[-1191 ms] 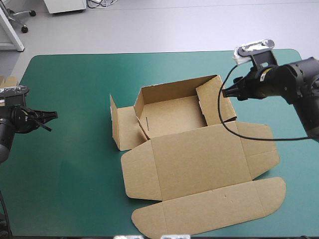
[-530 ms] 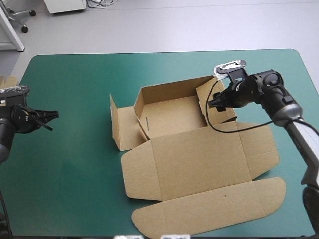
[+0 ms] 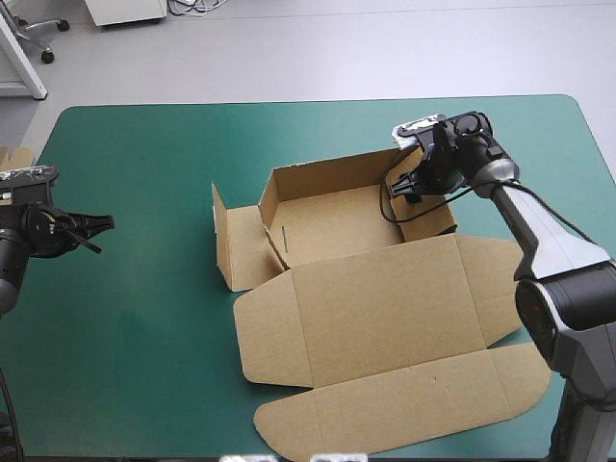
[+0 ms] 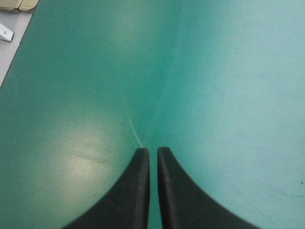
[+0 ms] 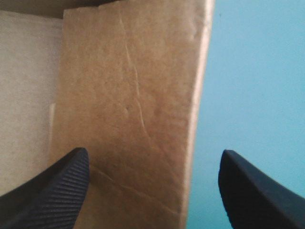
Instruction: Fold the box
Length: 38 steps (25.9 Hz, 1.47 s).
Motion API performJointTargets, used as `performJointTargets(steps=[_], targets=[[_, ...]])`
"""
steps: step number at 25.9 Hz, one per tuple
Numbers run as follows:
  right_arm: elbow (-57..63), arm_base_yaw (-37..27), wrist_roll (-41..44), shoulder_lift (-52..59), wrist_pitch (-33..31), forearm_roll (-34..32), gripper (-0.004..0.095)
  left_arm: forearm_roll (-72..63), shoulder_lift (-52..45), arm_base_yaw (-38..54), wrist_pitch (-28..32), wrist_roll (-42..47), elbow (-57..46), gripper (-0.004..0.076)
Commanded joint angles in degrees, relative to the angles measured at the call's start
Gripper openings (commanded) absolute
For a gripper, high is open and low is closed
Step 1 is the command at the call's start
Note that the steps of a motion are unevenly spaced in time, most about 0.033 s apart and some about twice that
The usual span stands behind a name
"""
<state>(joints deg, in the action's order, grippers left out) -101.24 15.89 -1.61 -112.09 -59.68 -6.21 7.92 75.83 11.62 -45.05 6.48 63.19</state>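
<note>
At table (image 3: 144,144) centre, brown box (image 3: 366,298) sits half-formed: rear wall and side walls raised around tray floor, lid panel flat toward near edge, rounded flap nearest robot. Right pincer (image 3: 409,183) (image 5: 153,153) released, black fingers wide apart over raised right-side flap (image 3: 435,217) (image 5: 128,95); one finger above board, other above teal-green cover outside. Left pincer (image 3: 96,226) (image 4: 152,150) clenched, tips meeting, over bare cover near table's left edge, well apart from box. Sliver of spare board (image 3: 13,156) at left edge.
</note>
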Motion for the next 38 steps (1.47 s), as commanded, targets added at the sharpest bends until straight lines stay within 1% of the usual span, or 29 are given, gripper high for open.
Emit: performJointTargets(steps=[1,2,5,6,7,8,9,10,11,12,13,20,25,30,32,35,38], targets=[[-2.63,-0.21,-1.09,1.1,-0.69,-0.48,0.0643,0.08,-1.56,-0.04,2.22,-0.04,1.46,0.0036],[-2.63,-0.33,-1.09,0.7,-0.81,-0.48,0.0572,0.08,-1.56,-0.04,2.22,-0.4,1.46,0.0036],[-2.63,-1.29,-1.09,0.7,-0.01,-0.28,0.0441,-0.01,-1.56,-0.04,2.22,-0.4,1.46,0.0036],[-2.63,-1.77,-1.09,0.7,0.59,-0.17,0.0345,-0.01,-1.56,-0.04,2.22,-0.4,1.46,0.0036],[-2.63,-2.23,-1.09,0.7,0.75,-0.17,0.03,-0.01,-1.56,-0.04,2.22,-0.4,1.46,0.0036],[-2.63,-2.78,-1.09,0.7,0.75,-0.17,0.0235,-0.01,-1.56,-0.04,2.22,-0.4,1.46,0.0036],[-2.63,-2.92,-1.09,0.7,0.48,-0.17,0.02,-0.01,-1.56,-0.04,2.22,-0.4,1.46,0.0036],[-2.63,-3.07,-1.99,0.7,0.04,-0.6,0.012,-0.01,-1.56,-0.04,2.22,-0.4,1.46,0.0036],[-2.63,-3.07,-3.1,0.7,-0.3,-1.06,0.0076,-0.01,-1.56,-0.04,2.22,-0.4,1.46,0.0036],[-2.63,-3.07,-4.13,0.7,-0.55,-1.44,0.0002,-0.01,-1.56,-0.04,2.33,-0.53,1.46,0.0036],[-2.63,-3.07,-3.84,0.7,-0.55,-1.55,-0.0033,-0.01,-1.56,-0.04,2.33,-0.54,1.46,0.0036],[-2.63,-3.07,0.56,1.46,1.64,-0.74,-0.0033,0.1,-1.56,-0.04,2.82,-0.85,1.46,0.0036],[-3.62,-3.62,0.59,5.03,4.62,3.1,-0.0033,-1.65,-1.56,-0.04,4.49,-1.9,1.46,0.0036],[-4.8,-4.41,0.31,9.0,4.22,3.94,-0.0034,-7.92,-0.85,-0.04,5.59,-6.48,1.46,0.0036],[-5.48,-4.69,-0.4,10.29,3.83,5.73,-0.0034,-10.89,-0.23,-0.04,5.93,-7.93,1.46,0.0036],[-5.6,-5.1,-1.1,13.01,4.14,6.75,-0.0034,-14.0,0.53,-0.04,7.95,-9.37,1.46,0.0036],[-5.6,-6.15,-2.89,15.31,4.47,10.05,-0.0034,-15.55,1.02,-0.04,10.78,-9.49,1.46,0.0036]])
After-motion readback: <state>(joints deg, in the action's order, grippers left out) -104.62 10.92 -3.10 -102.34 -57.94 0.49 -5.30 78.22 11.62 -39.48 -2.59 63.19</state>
